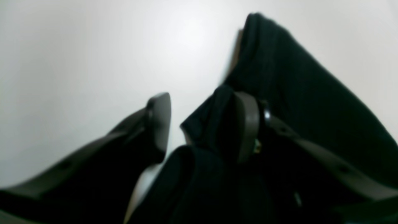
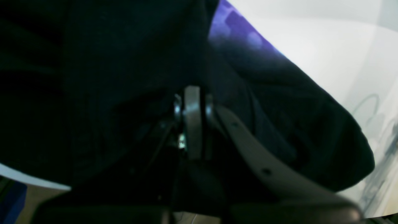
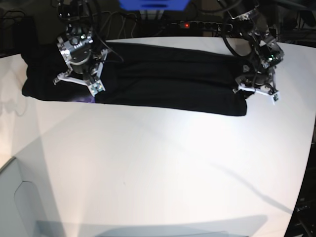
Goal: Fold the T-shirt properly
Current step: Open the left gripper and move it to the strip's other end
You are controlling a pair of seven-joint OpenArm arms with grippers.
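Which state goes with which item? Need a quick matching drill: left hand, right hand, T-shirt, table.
Items:
1. left hand
2. right hand
3. T-shirt
4. table

States:
A. white, glossy surface
B. black, laid out as a long band between the two arms
C. pads pressed together, cloth around them
D. pads apart, cloth against one of them

Pairs: 1-D, 2-C, 3-B, 4-A
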